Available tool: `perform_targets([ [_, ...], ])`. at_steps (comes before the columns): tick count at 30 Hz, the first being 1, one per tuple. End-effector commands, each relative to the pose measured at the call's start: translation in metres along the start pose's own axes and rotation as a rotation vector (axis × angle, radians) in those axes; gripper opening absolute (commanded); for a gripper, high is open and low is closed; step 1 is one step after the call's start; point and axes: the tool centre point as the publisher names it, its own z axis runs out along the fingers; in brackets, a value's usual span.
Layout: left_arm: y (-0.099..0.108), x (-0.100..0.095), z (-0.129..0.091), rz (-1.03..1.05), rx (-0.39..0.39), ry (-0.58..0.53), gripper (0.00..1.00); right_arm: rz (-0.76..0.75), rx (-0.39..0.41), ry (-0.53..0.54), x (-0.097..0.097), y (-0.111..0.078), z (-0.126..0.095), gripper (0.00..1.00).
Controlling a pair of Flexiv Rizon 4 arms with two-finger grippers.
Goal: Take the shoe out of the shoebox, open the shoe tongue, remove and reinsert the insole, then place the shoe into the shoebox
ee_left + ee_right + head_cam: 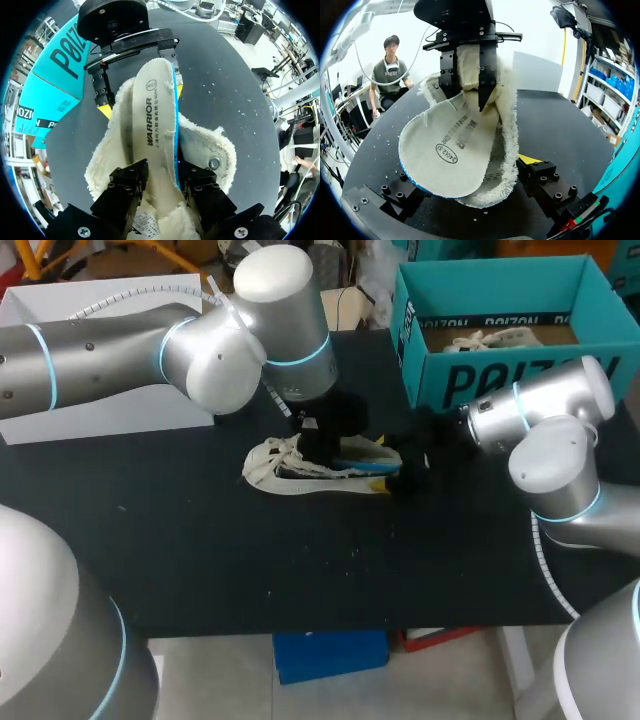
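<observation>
In the head view, the shoe (300, 468) is seen on the black desk (200, 540), in front of the teal shoebox (500, 380) and apart from it. A second shoe (495, 338) is seen inside the shoebox. The left hand (322, 440) is set over the shoe's middle and the right hand (405, 475) at its heel end.

In the left wrist view, the insole (152, 125) is seen raised out of the fleece-lined shoe and loose between the left hand's black fingers (125, 187). Ahead, the heel is pressed from both sides by the right hand's yellow tips.

In the right wrist view, the shoe's heel is grasped between the right hand's fingers (545, 182). The insole's printed top face is turned up, and its far end is between the left hand's open fingers.
</observation>
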Motion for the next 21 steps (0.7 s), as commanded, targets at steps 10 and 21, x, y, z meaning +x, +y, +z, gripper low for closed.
perform_targets([
  [10, -0.015, -0.001, 0.011, 0.029, 0.021, -0.073, 0.45, 0.000, 0.002, 0.000, -0.002, -0.003, 0.001, 0.00],
  [21, -0.032, -0.016, 0.020, 0.055, 0.027, -0.104, 0.47, 0.000, 0.002, 0.000, -0.002, -0.003, 0.001, 0.00],
])
